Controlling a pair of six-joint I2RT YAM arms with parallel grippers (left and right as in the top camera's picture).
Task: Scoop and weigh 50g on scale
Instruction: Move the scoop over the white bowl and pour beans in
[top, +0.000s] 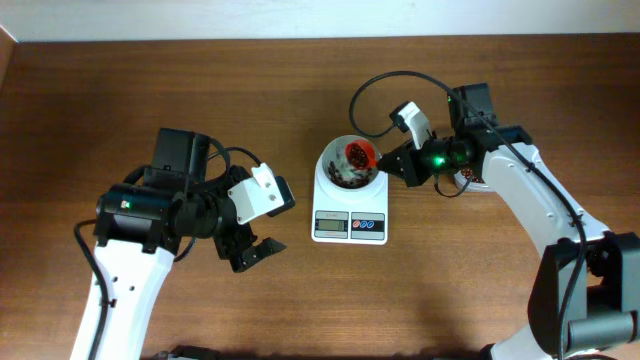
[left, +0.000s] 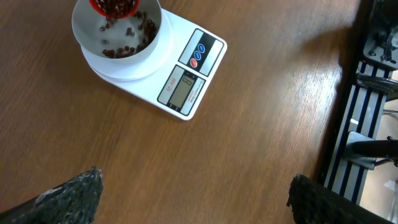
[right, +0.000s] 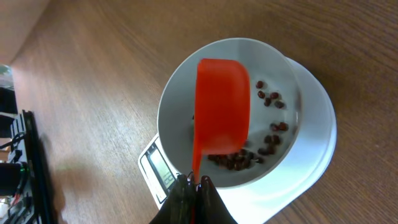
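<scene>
Pinches, with the right jaws shut tight, the thin handle of the red plastic scoop (right: 222, 106), holding its cup directly over the round white bowl (right: 177, 99) so that anything tipped out lands inside and not on the brown wooden table (top: 300, 90). Turns only the scoop's smooth back to the right wrist view; from overhead, shows dark red beans inside the cup. On the bowl's floor: a thin scatter of small dark red beans (right: 239, 160), thickest under the cup's lip. Probably mid-pour, adding a little at a time toward the target weight.

At mid-table, between the two arms: small white digital kitchen scale (top: 349, 226), bowl on its far part, grey display and red and blue buttons toward the near edge. Digits too small to read.

Hovers, with the left jaws spread wide and empty, over bare table to the near left of the scale, well apart from it. Likely parked there to avoid nudging the reading.
</scene>
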